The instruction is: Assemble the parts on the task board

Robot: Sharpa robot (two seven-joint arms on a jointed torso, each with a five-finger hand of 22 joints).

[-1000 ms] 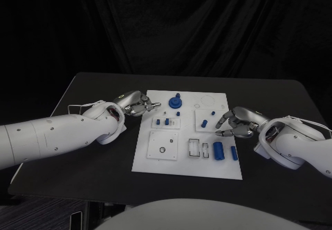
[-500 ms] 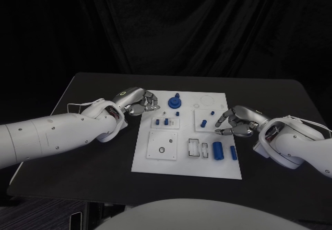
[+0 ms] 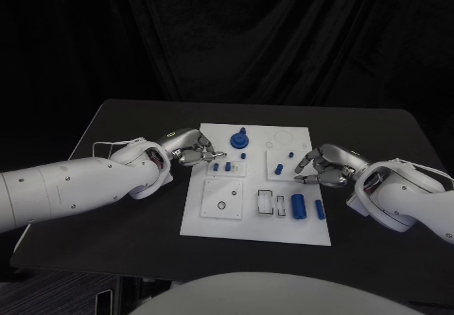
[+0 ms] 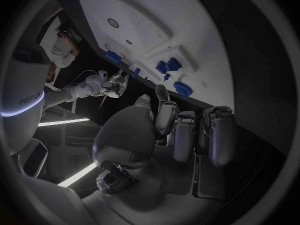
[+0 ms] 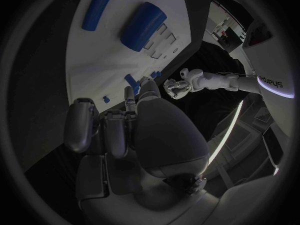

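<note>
— Where is the left hand [image 3: 193, 149]?
— At the end of its white arm, fingers curled in, holding nothing.
— And the right hand [image 3: 325, 168]?
— Fingers bent inward too, nothing held, one finger reaching a little forward.

Black bench [image 3: 123, 216], matte, far and side edges visible in head view. One item sits directly on it: the white board [image 3: 213, 220], flat, roughly centre, long axis running 12 to 6 o'clock, slightly skewed so its near end leans toward 5. Bare bench surface surrounds the board on every side, widest at 9 and 3 o'clock. Board's near edge is well inside the bench's 6 o'clock edge; its far edge is short of the 12 o'clock edge.
</note>
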